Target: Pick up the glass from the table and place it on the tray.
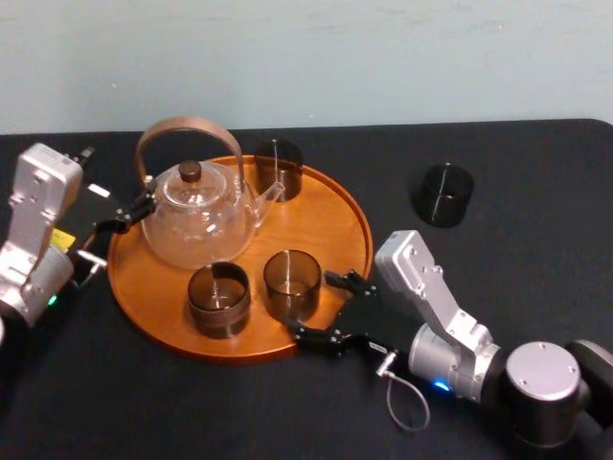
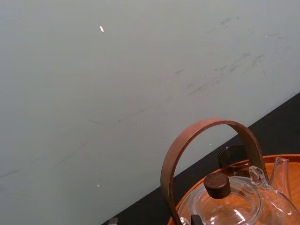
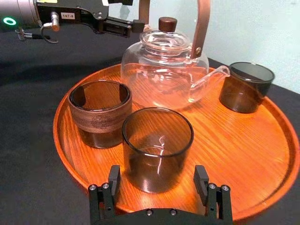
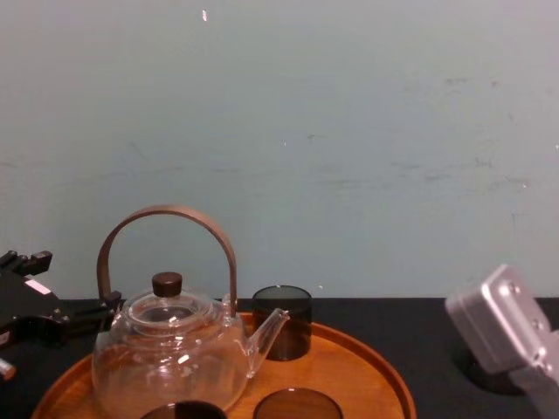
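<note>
**Worktop** (image 1: pixel 517 259): matte black, wide, with a pale grey-green wall (image 1: pixel 383 57) behind its far edge.

**Tray** (image 1: pixel 326 216): round, orange-brown wood with a low raised rim. It lies flat on the worktop, left of centre in the head view.

**Teapot** (image 1: pixel 196 225): clear glass with a dark knob on the lid and an arched brown handle. It stands upright on the tray's rear left part, spout pointing right.

**Rear glass** (image 1: pixel 279 170): dark. It stands upright on the tray at its far rim, just beside the tip of the spout.

**Banded glass** (image 1: pixel 218 299): smoky, with a wooden band round its middle. It stands upright on the near part of the tray, in front of the teapot.

**Plain glass** (image 1: pixel 291 283): smoky, no band. It stands upright on the tray near the front right rim. It is just right of the banded glass, with a narrow gap between the two.

**Loose glass** (image 1: pixel 442 195): dark. It rests on the bare worktop to the right of the tray, well apart from it and toward the far side.

**Right hand** (image 1: pixel 309 303): at the tray's near right rim, its arm reaching in from the lower right.
- State: released.
- The fingers (image 3: pixel 114 185) are spread wide, one on either side of the plain glass near its base.
- Each finger is just beside the wall of the glass; whether they touch it cannot be told.

**Left hand** (image 1: pixel 129 216): at the tray's left edge, up against the foot of the teapot's handle.
- State: released.
</note>
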